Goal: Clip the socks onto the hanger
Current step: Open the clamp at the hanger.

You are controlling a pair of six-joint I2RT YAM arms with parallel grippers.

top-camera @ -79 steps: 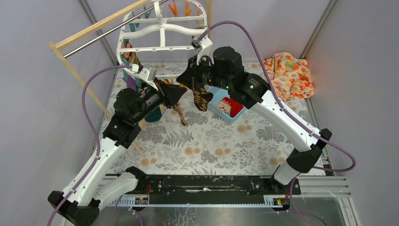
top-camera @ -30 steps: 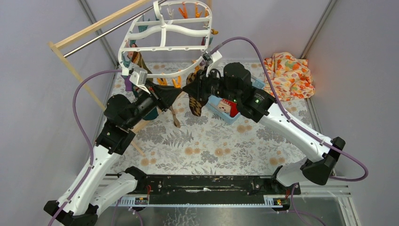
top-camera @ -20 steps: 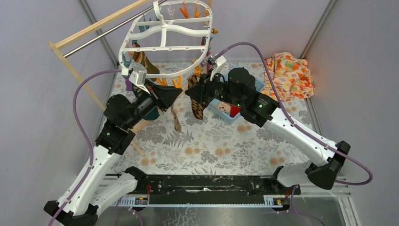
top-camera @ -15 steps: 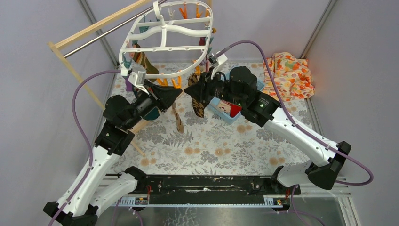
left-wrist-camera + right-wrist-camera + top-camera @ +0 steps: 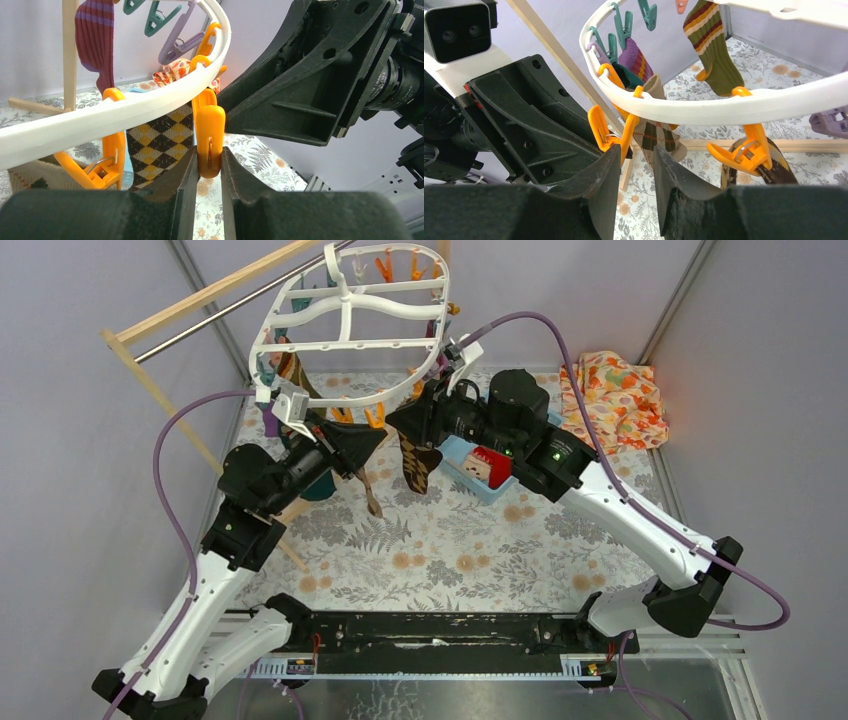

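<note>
Top view, left end effector (image 5: 372,438): set under the near rim of the hanger (image 5: 345,342); its grip cannot be made out from above.
Top view, right end effector (image 5: 395,422): set tip to tip with the left one, just beside it, under the same rim.
Top view, socks: a dark argyle sock (image 5: 415,465) is hung just below the right end effector. A brown sock (image 5: 369,490) is hung below the left one. A red sock (image 5: 490,464) is seen in a blue bin (image 5: 458,455) under the right wrist.
Top view, surroundings: an orange floral cloth (image 5: 612,400) is laid on the patterned bench (image 5: 440,540), well apart to the right.
Left wrist view, left end effector: closed narrowly on an orange peg (image 5: 210,132) hung from the white rim. The argyle sock is hung just beyond, to the left of the peg.
Left wrist view, other sock: a maroon-purple sock (image 5: 95,40) is hung farther off, up and left.
Right wrist view, right end effector: a narrow gap is kept between the fingers, and a brown-cream argyle sock (image 5: 656,135) is seen through it.
Right wrist view, pegs: a spread peg (image 5: 610,131) is hung just beyond the left finger.
Right wrist view, far socks: an olive striped sock (image 5: 711,55) is clipped well beyond the fingers.
</note>
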